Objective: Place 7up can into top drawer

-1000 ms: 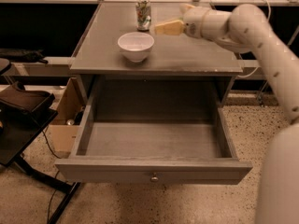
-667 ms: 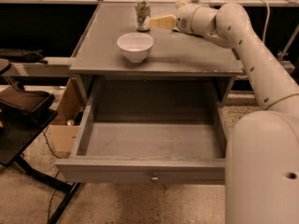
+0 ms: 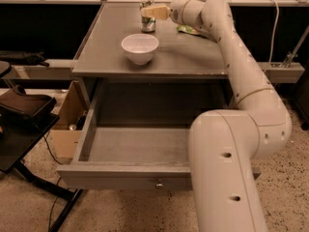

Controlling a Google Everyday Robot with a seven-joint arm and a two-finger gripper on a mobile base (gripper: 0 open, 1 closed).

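Hand (image 3: 148,11) overlaps 7up can (image 3: 147,25) top, from its right.

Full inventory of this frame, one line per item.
7up can: 1, green and silver, upright at tabletop back
bowl: 1, white, tabletop, in front of can
snack bag: 1, green, tabletop, right of can
table: 1, grey, centre
top drawer: 1, grey, open under tabletop
cardboard box: 1, brown, floor, left of table
chair: 1, black, far left
arm: 1, white, right side, reaching over table
gripper: 1, tan, at can's top
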